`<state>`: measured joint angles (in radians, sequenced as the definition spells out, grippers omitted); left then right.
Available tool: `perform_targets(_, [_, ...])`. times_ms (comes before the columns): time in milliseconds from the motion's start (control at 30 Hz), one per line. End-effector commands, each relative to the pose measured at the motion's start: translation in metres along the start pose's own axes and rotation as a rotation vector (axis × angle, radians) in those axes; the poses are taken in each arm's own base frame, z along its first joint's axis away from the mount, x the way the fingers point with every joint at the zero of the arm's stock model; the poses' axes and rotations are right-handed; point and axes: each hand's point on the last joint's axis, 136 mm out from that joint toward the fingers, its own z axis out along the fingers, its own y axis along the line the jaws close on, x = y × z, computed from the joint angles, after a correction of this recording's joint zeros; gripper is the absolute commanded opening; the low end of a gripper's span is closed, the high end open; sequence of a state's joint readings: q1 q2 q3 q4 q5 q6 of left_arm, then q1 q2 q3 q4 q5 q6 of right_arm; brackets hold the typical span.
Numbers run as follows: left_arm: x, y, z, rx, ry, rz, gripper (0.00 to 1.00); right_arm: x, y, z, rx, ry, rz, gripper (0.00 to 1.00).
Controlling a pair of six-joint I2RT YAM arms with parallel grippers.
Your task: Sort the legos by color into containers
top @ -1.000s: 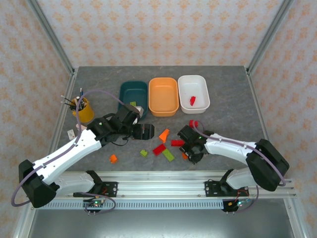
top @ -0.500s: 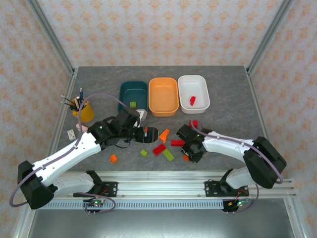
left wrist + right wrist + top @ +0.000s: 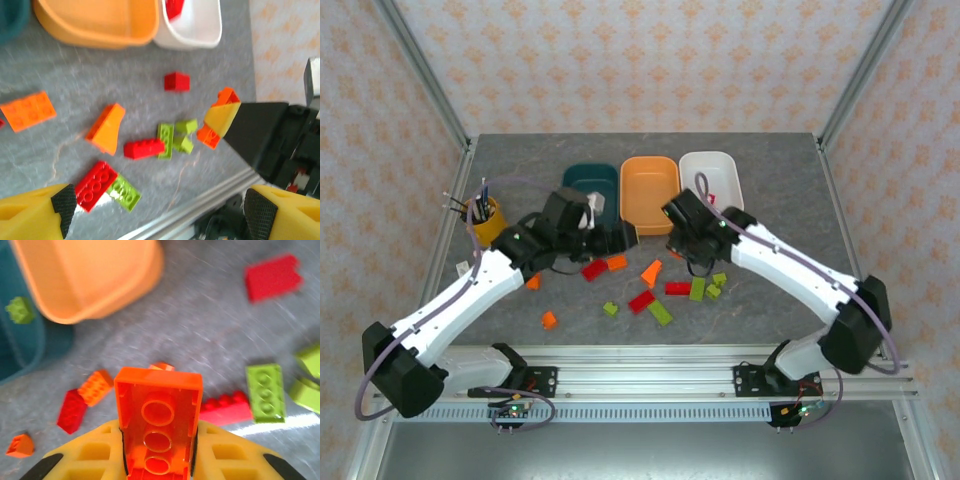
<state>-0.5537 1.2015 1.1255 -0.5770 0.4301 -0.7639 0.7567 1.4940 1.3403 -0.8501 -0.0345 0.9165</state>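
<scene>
While the orange brick [image 3: 159,415] stands clamped in my right claw [image 3: 159,437] above the table [image 3: 200,315] beside the orange tub [image 3: 85,275] (hollow underside facing me), my left claw [image 3: 161,210] hangs wide open over scattered bricks [image 3: 144,148].

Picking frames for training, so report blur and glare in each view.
Right wrist: the held orange brick is sharp, the table and the red brick at top right are motion-smeared, with a glare streak at lower right. Left wrist: the orange tub is soft. Top: sharp, evenly lit.
</scene>
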Motion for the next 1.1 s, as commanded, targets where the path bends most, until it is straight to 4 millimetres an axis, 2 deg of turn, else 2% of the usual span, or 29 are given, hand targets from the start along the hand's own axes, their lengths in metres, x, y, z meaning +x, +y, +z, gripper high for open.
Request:
perform_targets(0, [-0.034, 0.012, -0.013, -0.094, -0.099, -0.074, 0.90, -0.023, 0.016, 0.028, 0.054, 0.013, -0.144, 0.27])
perform_targets(100, [-0.056, 0.035, -0.013, -0.203, -0.153, -0.145, 0.90, -0.050, 0.043, 0.058, 0.057, 0.031, -0.170, 0.27])
perform_targets(167, [-0.068, 0.042, -0.011, -0.242, -0.183, -0.160, 0.90, -0.067, 0.056, 0.079, 0.059, 0.041, -0.180, 0.27])
perform_targets(300, [-0.090, 0.049, -0.009, -0.292, -0.234, -0.157, 0.90, -0.089, 0.064, 0.135, 0.098, 0.097, -0.181, 0.27])
perform_targets(433, [-0.099, 0.052, -0.003, -0.311, -0.239, -0.158, 0.90, -0.099, 0.069, 0.175, 0.118, 0.140, -0.196, 0.27])
perform_targets(600, [-0.095, 0.059, -0.002, -0.335, -0.236, -0.158, 0.90, -0.100, 0.068, 0.202, 0.127, 0.174, -0.193, 0.31])
perform_targets(733, [-0.088, 0.065, -0.004, -0.346, -0.229, -0.158, 0.89, -0.101, 0.068, 0.204, 0.121, 0.177, -0.188, 0.44])
perform_targets(833, [-0.085, 0.068, -0.008, -0.358, -0.226, -0.156, 0.89, -0.105, 0.074, 0.193, 0.104, 0.170, -0.200, 0.50])
perform_targets(933, [-0.081, 0.070, -0.016, -0.373, -0.224, -0.153, 0.89, -0.117, 0.087, 0.165, 0.058, 0.123, -0.213, 0.52])
perform_targets(1067, [-0.072, 0.076, -0.029, -0.408, -0.217, -0.139, 0.89, -0.136, 0.105, 0.114, -0.015, 0.034, -0.236, 0.53])
